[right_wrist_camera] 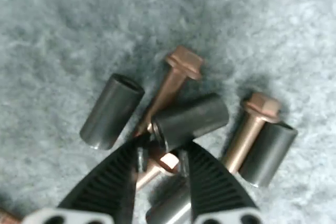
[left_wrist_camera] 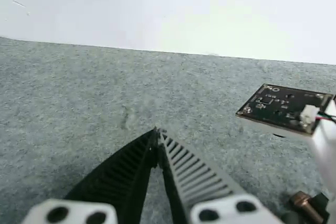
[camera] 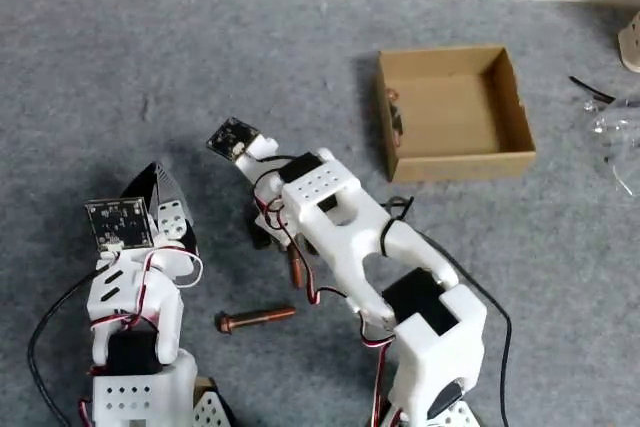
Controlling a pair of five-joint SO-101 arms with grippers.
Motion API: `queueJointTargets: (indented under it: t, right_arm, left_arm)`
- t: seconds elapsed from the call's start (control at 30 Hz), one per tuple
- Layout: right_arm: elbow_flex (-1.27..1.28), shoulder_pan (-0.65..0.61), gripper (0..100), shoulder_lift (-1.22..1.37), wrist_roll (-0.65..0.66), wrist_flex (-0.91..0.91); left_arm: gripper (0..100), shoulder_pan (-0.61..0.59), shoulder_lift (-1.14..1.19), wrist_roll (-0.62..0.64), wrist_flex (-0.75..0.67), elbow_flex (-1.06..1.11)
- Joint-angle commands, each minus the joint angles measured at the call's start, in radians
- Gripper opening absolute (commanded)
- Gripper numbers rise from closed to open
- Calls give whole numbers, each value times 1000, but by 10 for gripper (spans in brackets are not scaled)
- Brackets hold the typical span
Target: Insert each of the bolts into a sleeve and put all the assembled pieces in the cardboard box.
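Observation:
My right gripper [right_wrist_camera: 161,157] is down in a pile of parts, its fingers pressed on either side of a copper bolt [right_wrist_camera: 164,163]. Around it lie dark sleeves [right_wrist_camera: 111,111], [right_wrist_camera: 191,120], [right_wrist_camera: 268,153] and two more bolts [right_wrist_camera: 176,80], [right_wrist_camera: 252,121]. In the high view the right arm [camera: 320,197] covers that pile; one bolt [camera: 296,265] shows beneath it and another bolt [camera: 255,319] lies apart on the carpet. My left gripper [left_wrist_camera: 157,136] is shut and empty, hovering over bare carpet at the left [camera: 155,182]. The cardboard box [camera: 505,112] stands at the back right.
A small copper-and-dark piece [camera: 393,115] rests inside the box against its left wall. Clear plastic and wires [camera: 610,122] lie at the right edge. The right arm's camera board [left_wrist_camera: 283,107] hangs near my left gripper. Grey carpet covers the table.

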Motion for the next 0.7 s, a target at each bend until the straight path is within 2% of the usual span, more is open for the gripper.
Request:
queueJointTargets:
  t: [0.0, 0.13, 0.3, 0.67]
  right_arm:
    - [7, -8, 21, 22, 9, -16]
    - [7, 48, 23, -18, 5, -8]
    - [-24, 119, 25, -182, -141, 97]
    - [-19, 127, 25, -220, -152, 113]
  left_arm:
    - [24, 16, -16, 5, -25, 19]
    - [24, 16, -16, 5, -25, 19]
    - [24, 16, -16, 5, -25, 19]
    - [24, 16, -16, 5, -25, 19]
